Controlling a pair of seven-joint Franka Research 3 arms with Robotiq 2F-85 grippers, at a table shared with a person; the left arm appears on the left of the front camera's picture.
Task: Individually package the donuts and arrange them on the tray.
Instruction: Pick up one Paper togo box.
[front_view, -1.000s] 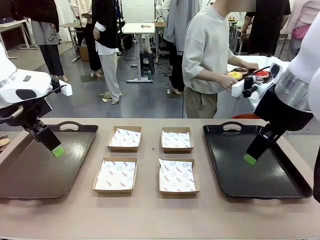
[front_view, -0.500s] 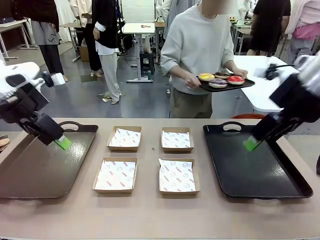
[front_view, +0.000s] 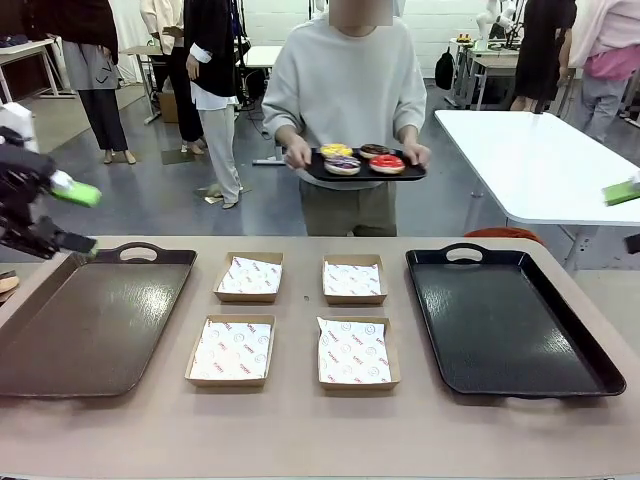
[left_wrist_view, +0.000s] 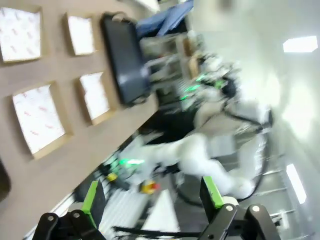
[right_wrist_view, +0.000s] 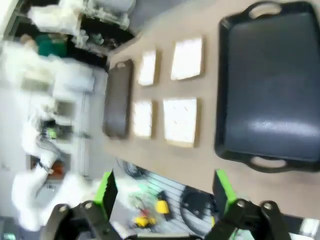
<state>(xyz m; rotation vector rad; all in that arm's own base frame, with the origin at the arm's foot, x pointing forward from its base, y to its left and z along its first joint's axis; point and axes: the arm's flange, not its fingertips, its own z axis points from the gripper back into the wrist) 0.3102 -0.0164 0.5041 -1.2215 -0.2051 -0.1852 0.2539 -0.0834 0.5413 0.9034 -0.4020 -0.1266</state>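
A: What is the largest thing in the scene?
B: The long beige-topped table (front_view: 300, 430). A person in a pale grey sweatshirt (front_view: 345, 90) stands at its far side.

A: And on the table?
B: Two large rectangular trays with handles. The dark brown plastic tray (front_view: 80, 330) lies at the robot's left and the black plastic tray (front_view: 510, 330) at its right. Between them sit four shallow brown cardboard boxes (front_view: 231, 350), two by two, each lined with white printed paper.

A: How do the claws stand?
B: The left gripper (front_view: 95, 220) (left_wrist_view: 151, 195) is raised by the far left corner of the brown tray. Its green-padded fingers are spread wide with nothing between them. The right gripper (front_view: 628, 215) (right_wrist_view: 164, 189) is up at the picture's right edge, well above the black tray. It is also wide apart and grips nothing.

A: Where are the donuts?
B: Off the table, on a small black serving tray (front_view: 415, 175) that the person holds at either end. The yellow-iced donut (front_view: 336, 150) and the chocolate brown donut (front_view: 375, 151) sit at the back. The dark purple donut (front_view: 342, 164) and the glossy red donut (front_view: 387, 163) sit in front, all close together.
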